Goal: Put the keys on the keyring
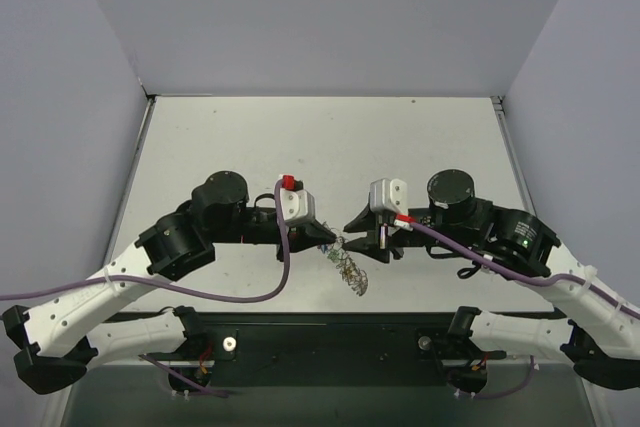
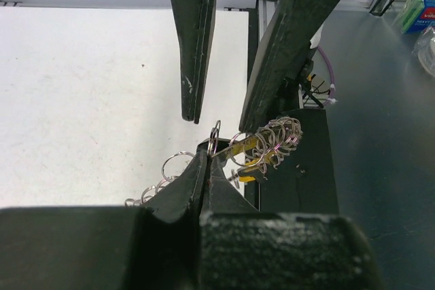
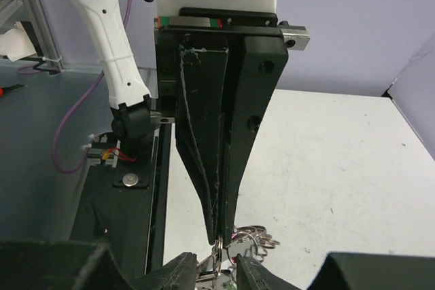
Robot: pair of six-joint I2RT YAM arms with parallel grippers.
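The keyring is a silvery coil of small loops hanging high above the table, between both arms. My left gripper is shut on one loop of it; its own tips meet with no gap. The rest of the coil bunches to the right, with a yellow-headed key tangled in it. My right gripper is open, its fingers either side of the left tips without touching them. In the right wrist view, my right gripper flanks the pinched loops. Other keys are hidden.
The black base plate runs along the table's near edge. A purple cable loops beside the left wrist. White table surface stretches behind both arms to the grey walls.
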